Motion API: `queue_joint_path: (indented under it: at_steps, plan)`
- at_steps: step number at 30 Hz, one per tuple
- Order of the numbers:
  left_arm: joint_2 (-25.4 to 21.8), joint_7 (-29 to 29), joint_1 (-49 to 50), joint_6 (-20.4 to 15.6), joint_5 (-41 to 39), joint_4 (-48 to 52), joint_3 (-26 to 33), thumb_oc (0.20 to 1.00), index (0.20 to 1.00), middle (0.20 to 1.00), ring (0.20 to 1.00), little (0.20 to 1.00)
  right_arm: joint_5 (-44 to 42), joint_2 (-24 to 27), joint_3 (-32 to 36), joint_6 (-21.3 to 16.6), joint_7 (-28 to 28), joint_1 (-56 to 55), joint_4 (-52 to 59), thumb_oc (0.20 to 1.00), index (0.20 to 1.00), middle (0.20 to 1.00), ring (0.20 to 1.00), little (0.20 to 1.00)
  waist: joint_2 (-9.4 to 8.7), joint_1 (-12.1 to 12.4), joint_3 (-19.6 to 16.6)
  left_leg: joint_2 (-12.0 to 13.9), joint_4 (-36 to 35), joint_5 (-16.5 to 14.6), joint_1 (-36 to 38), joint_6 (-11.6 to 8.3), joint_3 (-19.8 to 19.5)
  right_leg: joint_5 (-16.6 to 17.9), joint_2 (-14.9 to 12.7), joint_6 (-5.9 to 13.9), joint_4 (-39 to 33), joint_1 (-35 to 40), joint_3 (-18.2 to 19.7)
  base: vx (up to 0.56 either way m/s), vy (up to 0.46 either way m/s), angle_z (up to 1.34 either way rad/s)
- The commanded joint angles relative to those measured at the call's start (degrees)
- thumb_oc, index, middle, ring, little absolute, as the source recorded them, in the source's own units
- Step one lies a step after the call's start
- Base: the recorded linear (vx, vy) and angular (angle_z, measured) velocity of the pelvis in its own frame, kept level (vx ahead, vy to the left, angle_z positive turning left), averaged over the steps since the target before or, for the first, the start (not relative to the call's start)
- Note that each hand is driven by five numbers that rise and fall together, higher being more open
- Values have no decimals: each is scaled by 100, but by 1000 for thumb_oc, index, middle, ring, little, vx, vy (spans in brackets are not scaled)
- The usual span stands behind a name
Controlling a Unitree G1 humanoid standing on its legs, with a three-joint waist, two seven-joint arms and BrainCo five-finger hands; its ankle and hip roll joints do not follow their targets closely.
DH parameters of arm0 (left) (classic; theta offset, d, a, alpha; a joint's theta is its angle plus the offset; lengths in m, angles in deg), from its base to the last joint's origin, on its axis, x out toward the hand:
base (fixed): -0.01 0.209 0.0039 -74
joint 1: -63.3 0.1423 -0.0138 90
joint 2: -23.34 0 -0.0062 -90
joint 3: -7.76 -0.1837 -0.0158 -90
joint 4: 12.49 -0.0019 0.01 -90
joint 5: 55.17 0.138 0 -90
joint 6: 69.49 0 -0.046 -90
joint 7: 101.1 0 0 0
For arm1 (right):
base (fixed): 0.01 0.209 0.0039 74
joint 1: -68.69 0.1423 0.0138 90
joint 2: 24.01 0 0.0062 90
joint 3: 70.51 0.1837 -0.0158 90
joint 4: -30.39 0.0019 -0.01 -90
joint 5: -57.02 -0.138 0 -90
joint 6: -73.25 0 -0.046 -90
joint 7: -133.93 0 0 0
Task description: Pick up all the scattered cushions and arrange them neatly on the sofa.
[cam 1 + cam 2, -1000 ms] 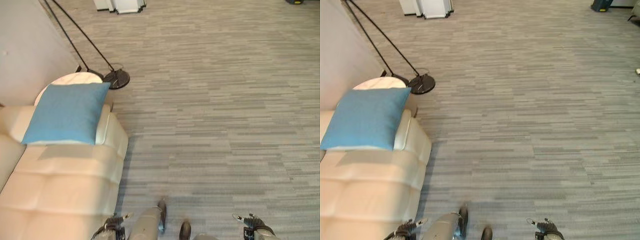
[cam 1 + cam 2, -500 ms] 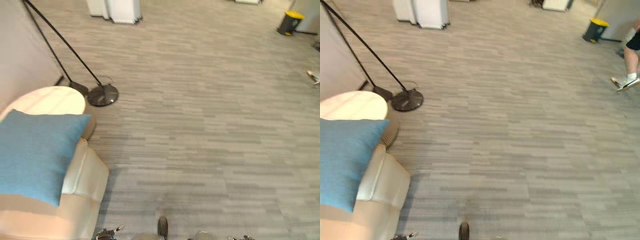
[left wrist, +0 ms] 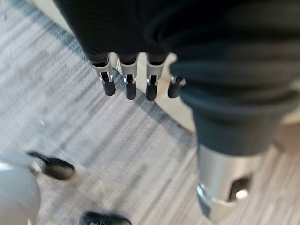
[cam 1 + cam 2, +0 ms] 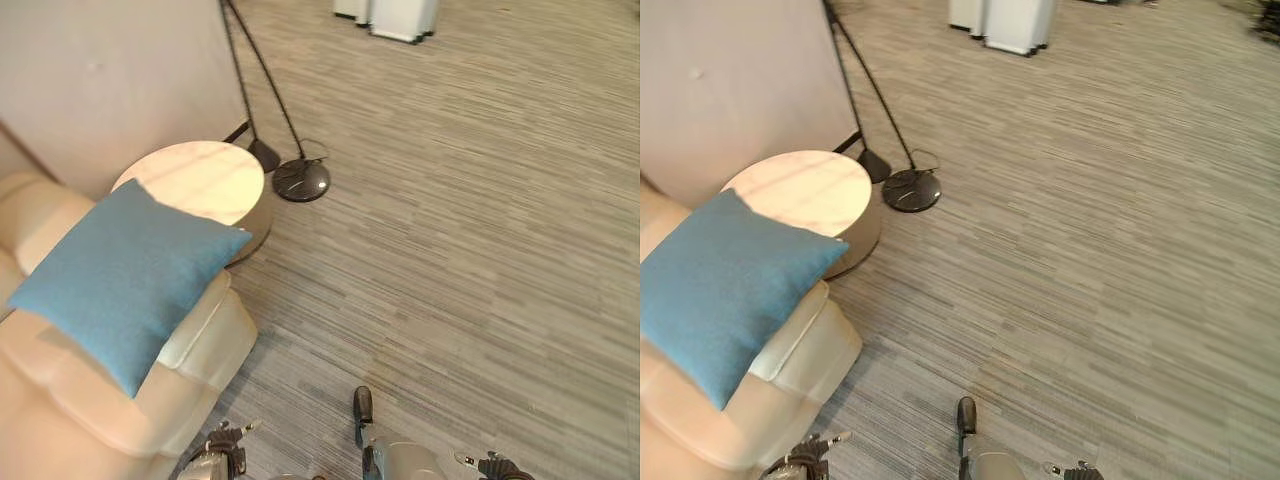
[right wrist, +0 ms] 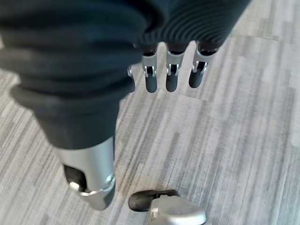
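Swung back leftward, the head camera now has the square blue fabric cushion (image 4: 125,280) on the cream leather sofa (image 4: 90,400) at 9 o'clock, well apart from both hands. Left robot hand (image 3: 136,79) and right robot hand (image 5: 171,75) hang relaxed, empty. Round marble-topped side table (image 4: 195,180) at 11 o'clock, black floor lamp base (image 4: 301,180) beside it.

Cream sofa (image 4: 120,400) cut off at left and near edges, lamp's black poles (image 4: 855,75) ran out past far edge, white furniture (image 4: 395,15) cropped at far edge
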Motion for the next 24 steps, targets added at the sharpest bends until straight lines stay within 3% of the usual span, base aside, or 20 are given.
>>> queue_joint_path:
  at_steps: [1,2,3,5,6,7,8,9,10,13,15,17,19,20,22,24]
  plan:
    - [-163,-23,102,-38,-53,-90,-58,1000,1000,1000,1000,1000,-36,264,-173,-25,18,29,132,1000,1000,1000,1000,1000,63,-42,-60,-130,185,120,-523,-121,66,-352,-109,429,-55,63,40,516,-393,124]
    - [-139,-40,126,-14,-86,-139,-70,1000,1000,1000,1000,1000,-3,299,-224,-15,26,32,122,1000,1000,1000,1000,1000,29,-9,-49,-106,786,189,-751,-236,146,-470,-174,377,-121,302,-252,281,-215,98]
    - [-139,-40,127,-14,-86,-138,-69,1000,1000,1000,1000,1000,-3,299,-224,-16,27,33,121,1000,1000,1000,1000,1000,31,-22,-50,-110,821,172,-771,-235,136,-469,-177,378,-126,303,-264,241,-165,129]
    - [-126,-49,125,0,-222,-65,-57,1000,1000,1000,1000,1000,49,348,-302,-19,61,99,165,1000,1000,1000,1000,1000,17,41,86,-99,1844,301,-1346,-313,639,-572,-289,327,-201,570,-607,120,-97,107]
    - [-145,-33,134,-14,-282,16,-45,1000,1000,1000,1000,1000,38,366,-290,-10,41,111,187,1000,1000,1000,1000,1000,-9,76,158,-51,2073,313,-1564,-303,926,-639,-321,285,-213,664,-727,54,-77,85]
    - [-145,-33,135,-13,-282,18,-45,1000,1000,1000,1000,1000,38,366,-290,-11,41,112,186,1000,1000,1000,1000,1000,-2,76,156,-45,2105,297,-1582,-303,926,-640,-314,285,-210,660,-728,97,-102,78]
    - [-171,-21,93,-17,-321,115,-80,1000,1000,1000,1000,1000,82,398,-328,3,24,159,222,1000,1000,1000,1000,1000,-26,97,193,122,1963,201,-1802,-221,1527,-799,-406,259,-250,817,-1064,79,-64,87]
    - [-171,-21,93,-16,-321,115,-80,1000,1000,1000,1000,1000,82,397,-328,3,24,159,222,1000,1000,1000,1000,1000,-25,97,192,123,1970,198,-1808,-221,1527,-800,-406,260,-250,815,-1064,164,-113,108]
    - [-204,-39,62,-10,-274,188,-115,1000,1000,1000,1000,1000,63,386,-325,24,-10,192,280,1000,1000,1000,1000,1000,-62,73,171,242,1384,53,-1947,-114,1997,-912,-505,261,-357,947,-1400,133,-55,107]
    - [-221,-28,109,26,-181,143,-112,1000,1000,1000,1000,1000,110,360,-375,45,-37,225,364,1000,1000,1000,1000,1000,38,81,97,277,330,666,-2132,-248,2181,-1149,-471,236,-341,1121,-1695,236,1,133]
    - [-256,-10,135,75,-88,-38,-35,1000,1000,1000,1000,1000,214,344,-476,50,-64,291,399,1000,1000,1000,1000,1000,122,93,118,366,-538,1103,-2424,-434,2575,-1343,-408,140,-284,1285,-1930,296,89,118]
    - [-305,19,206,88,-43,-173,43,1000,1000,1000,1000,1000,313,349,-549,83,-78,359,414,1000,1000,1000,1000,1000,106,147,122,403,-538,1204,-2590,-518,2579,-1396,-391,125,-271,1431,-2014,332,114,109]
    - [-318,0,291,107,-46,-212,90,1000,1000,1000,1000,1000,356,322,-582,104,-53,358,410,1000,1000,1000,1000,1000,99,173,54,418,-538,1159,-2453,-486,2590,-1458,-366,156,-245,1536,-1989,265,85,12]
    - [-320,10,335,114,-41,-302,133,1000,1000,1000,1000,1000,393,299,-591,87,-54,334,468,1000,1000,1000,1000,1000,79,187,13,396,-538,1346,-2421,-490,2533,-1529,-371,162,-223,1651,-2022,461,182,3]
    - [-322,5,388,142,-20,-470,201,1000,1000,1000,1000,1000,487,255,-637,95,-29,374,448,1000,1000,1000,1000,1000,2,257,-106,309,-538,1389,-2264,-385,2458,-1693,-480,201,60,1750,-1964,524,226,-1]
    - [-379,46,397,171,155,-534,188,1000,1000,1000,1000,1000,504,132,-647,54,28,329,555,1000,1000,1000,1000,1000,-127,260,-136,179,-538,1178,-1942,-155,2476,-1709,-815,365,1256,1515,-1905,425,250,-21]
